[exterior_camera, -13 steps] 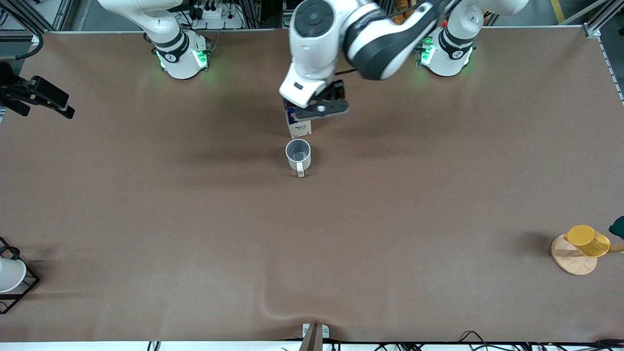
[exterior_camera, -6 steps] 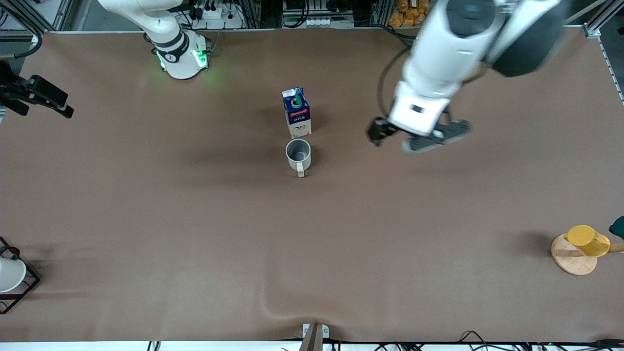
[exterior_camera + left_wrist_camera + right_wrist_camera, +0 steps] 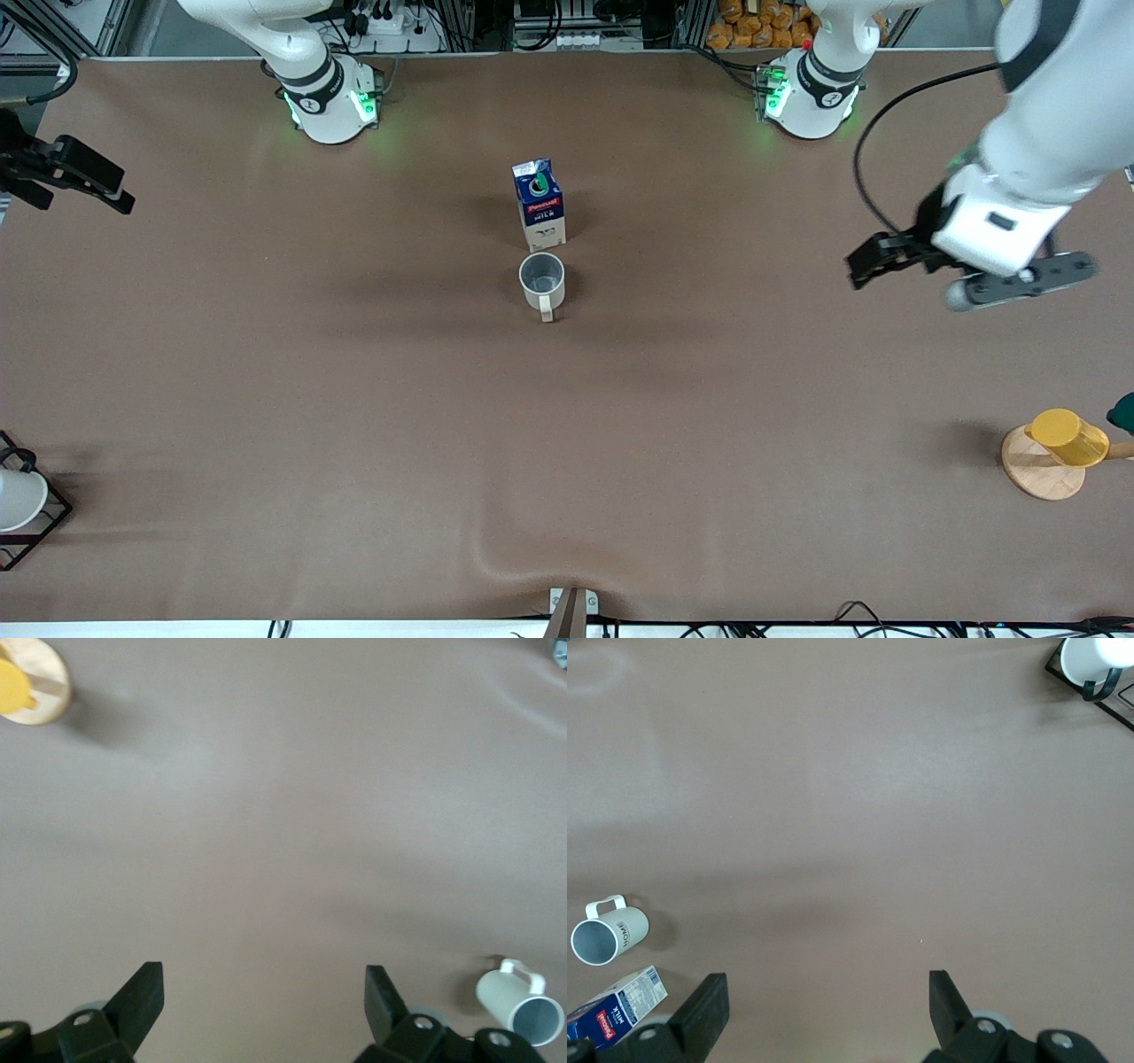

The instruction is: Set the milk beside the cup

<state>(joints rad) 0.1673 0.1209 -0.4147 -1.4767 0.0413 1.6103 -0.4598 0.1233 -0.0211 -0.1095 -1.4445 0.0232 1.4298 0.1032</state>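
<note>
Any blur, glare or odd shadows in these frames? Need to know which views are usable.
Front view: the small dark blue gable-top milk carton and the pale beige mug are sharp, with soft shadows on the brown table cover; green base lights glow; the left hand looks slightly smeared. Left wrist view: soft overall, the mug readable. Right wrist view: fairly clear, no glare.

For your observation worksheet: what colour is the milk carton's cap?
Green, on the milk; front view shows it best.
</note>
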